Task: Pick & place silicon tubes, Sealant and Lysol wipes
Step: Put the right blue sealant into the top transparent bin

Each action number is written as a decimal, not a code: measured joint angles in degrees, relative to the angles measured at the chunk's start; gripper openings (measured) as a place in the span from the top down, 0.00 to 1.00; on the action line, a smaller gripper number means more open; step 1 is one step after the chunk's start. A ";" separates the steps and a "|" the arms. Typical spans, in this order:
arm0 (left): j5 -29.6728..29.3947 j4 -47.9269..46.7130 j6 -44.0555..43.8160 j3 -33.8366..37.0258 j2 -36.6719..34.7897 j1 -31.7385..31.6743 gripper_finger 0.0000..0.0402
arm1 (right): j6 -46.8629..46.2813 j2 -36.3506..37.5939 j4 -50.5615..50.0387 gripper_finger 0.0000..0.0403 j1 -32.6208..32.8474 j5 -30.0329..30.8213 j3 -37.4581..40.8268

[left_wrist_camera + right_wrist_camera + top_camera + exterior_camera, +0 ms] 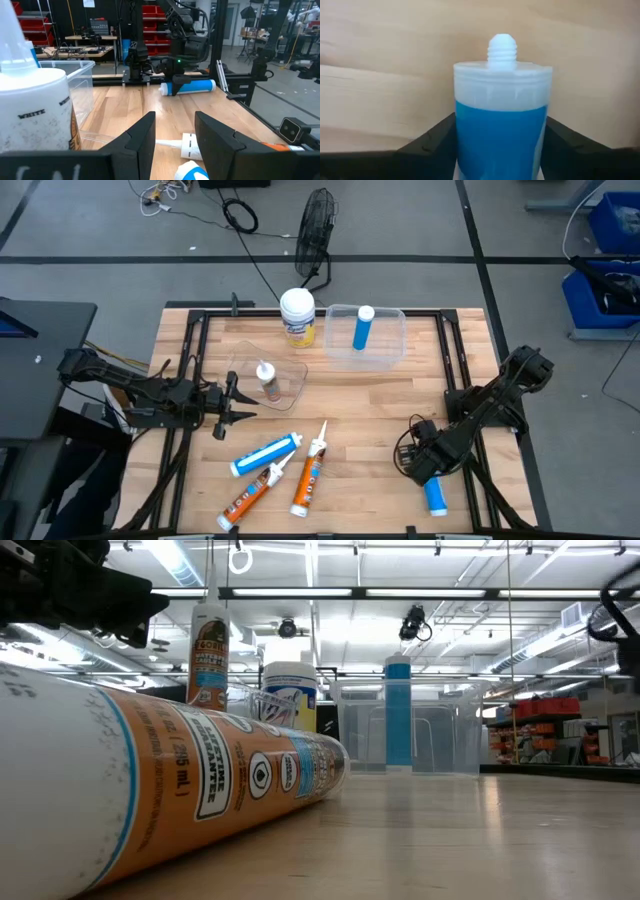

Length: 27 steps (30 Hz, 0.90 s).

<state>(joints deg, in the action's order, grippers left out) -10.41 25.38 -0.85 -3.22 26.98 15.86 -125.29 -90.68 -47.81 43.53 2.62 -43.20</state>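
Lysol wipes upright at far side of table, white domed lid, yellow label, just left of clear bin; also seen in low view behind the near orange tube.

Blue cartridge standing upright inside clear bin; low view shows same.

Small clear tray in front of wipes, w/ an upright cartridge in it, white nozzle up.

Three cartridges lying flat near front-centre of table: blue one, orange one toward front-left, second orange one to its right. Orange ones nozzle-tipped, all, close together, can't tell if touching.

Left gripper at left-centre of table, just left of clear tray, pointing toward centre. Fingers parted w/ a clear gap, nothing between them. Left wrist view: white-labelled cartridge close by, blue tube end under the fingers.

Right gripper low at front-right of table, closed around a blue cartridge lying flat, tube sticking out toward front edge. Right wrist view: tube fills gap between both fingers, threaded white tip, no nozzle on it. Left wrist view shows same tube under right arm.

Floor fan beyond table's far edge.
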 joint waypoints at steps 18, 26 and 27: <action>-0.02 0.01 0.01 0.00 0.00 0.02 0.65 | 7.50 -0.37 0.93 0.49 0.02 42.25 -4.66; -0.02 0.01 0.01 0.00 0.00 0.01 0.65 | 13.22 -0.28 0.78 0.49 0.02 60.06 -4.72; -0.02 0.01 0.01 0.00 0.00 0.01 0.65 | 13.90 -0.28 0.86 0.49 0.02 62.70 -4.72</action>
<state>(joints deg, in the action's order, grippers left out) -10.43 25.39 -0.84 -3.22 26.98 15.88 -111.40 -90.96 -46.94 43.55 65.32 -47.92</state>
